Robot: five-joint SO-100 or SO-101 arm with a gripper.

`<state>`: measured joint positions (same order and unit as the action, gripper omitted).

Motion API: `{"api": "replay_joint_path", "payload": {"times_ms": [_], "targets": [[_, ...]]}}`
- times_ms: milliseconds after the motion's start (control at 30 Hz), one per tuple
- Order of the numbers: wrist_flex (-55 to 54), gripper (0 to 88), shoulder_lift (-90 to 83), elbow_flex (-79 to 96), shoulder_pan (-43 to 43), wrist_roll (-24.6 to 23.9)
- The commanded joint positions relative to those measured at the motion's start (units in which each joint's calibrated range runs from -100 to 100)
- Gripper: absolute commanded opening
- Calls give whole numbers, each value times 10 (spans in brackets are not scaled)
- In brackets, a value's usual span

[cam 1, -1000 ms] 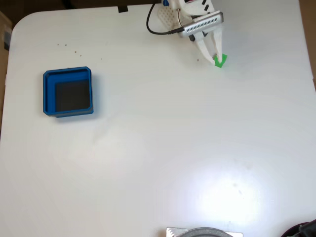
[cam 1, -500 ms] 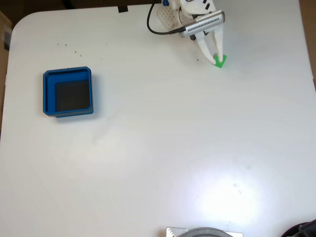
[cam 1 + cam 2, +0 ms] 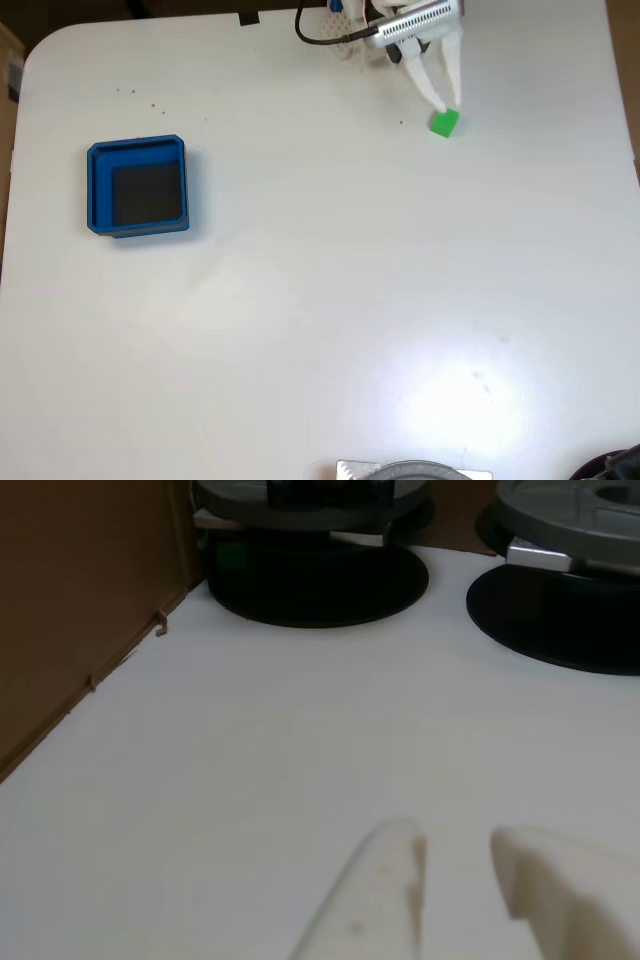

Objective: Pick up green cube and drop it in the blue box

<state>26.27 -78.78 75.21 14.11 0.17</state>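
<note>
The green cube (image 3: 445,123) rests on the white table at the upper right of the fixed view, fully in sight. My white gripper (image 3: 448,105) reaches down from the top edge, its fingertips just above the cube and close to its upper edge. The fingers stand slightly apart with nothing between them. The other view shows the two pale fingers (image 3: 385,880) of the gripper (image 3: 455,845) with bare table in the gap. The blue box (image 3: 97,190) sits far to the left, its dark floor holding nothing.
A black cable (image 3: 305,52) loops beside the arm at the top edge. A grey round object (image 3: 415,470) pokes in at the bottom edge. In the other view, two dark round bases (image 3: 320,580) (image 3: 560,620) stand ahead and a brown wall (image 3: 80,610) runs along the left.
The gripper has drawn back toward the top edge. The green cube, earlier between the fingertips, now lies free on the table just below them.
</note>
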Motion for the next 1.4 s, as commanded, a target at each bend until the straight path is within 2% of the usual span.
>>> {"api": "replay_joint_path", "payload": {"times_ms": [0, 400, 633, 1100, 1367], "targets": [[-6, 20, 22, -63, 0, -1], [-5, 20, 126, -190, 2, 0], [-5, 20, 137, -198, 5, 0], [-5, 20, 137, -195, 134, 0], [-5, 20, 136, -194, 163, 0]]}}
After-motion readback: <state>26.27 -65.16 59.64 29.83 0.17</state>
